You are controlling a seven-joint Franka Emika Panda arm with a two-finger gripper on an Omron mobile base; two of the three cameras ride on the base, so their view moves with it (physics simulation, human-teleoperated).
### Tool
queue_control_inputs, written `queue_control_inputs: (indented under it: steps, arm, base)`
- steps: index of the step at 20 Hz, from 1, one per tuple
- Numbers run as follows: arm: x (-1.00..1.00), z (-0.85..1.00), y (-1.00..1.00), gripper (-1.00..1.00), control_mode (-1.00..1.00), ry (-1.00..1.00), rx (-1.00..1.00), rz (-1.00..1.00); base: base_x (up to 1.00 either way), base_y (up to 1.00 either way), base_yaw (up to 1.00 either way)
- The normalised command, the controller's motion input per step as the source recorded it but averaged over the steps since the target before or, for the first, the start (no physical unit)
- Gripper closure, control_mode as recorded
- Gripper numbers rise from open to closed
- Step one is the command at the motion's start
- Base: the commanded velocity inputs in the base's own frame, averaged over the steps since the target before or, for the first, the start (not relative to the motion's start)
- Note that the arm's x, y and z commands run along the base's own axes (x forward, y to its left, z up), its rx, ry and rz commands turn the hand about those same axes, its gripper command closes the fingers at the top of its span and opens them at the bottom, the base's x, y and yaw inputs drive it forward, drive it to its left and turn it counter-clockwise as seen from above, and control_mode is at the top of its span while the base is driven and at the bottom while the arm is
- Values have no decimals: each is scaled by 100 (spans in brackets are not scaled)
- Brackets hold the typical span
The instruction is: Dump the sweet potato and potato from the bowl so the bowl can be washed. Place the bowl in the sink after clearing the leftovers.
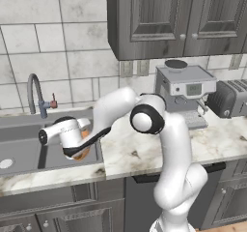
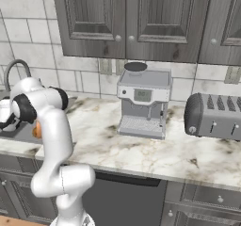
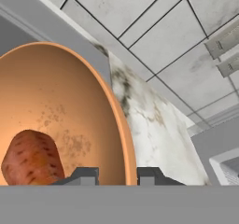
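Marbled bench (image 1: 144, 151) ran rightward from the sink (image 1: 19, 149), with a coffee machine (image 1: 185, 93) far back. My claw (image 3: 117, 177) pinched the rim of the bowl (image 3: 60, 120), holding it tilted over the sink's right basin. I judged the sweet potato (image 3: 30, 160), low inside the bowl, might cling rather than drop, or the thin rim might slip. I could see the potato in the hand camera, though the arm hid most of the bowl from the base cameras.
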Motion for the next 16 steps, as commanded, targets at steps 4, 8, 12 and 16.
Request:
queue_control_inputs:
  steps: [4, 8, 12, 16]
  arm:
    - [8, 0, 0, 100, -100, 0, -2, 0]
    - [8, 0, 4, 100, -100, 0, -2, 0]
    - [12, 0, 7, 100, -100, 0, -7, 0]
    - [8, 0, 0, 100, -100, 0, -4, 0]
  base:
    - [0, 0, 0]
    - [0, 0, 0]
    - [0, 0, 0]
    - [0, 0, 0]
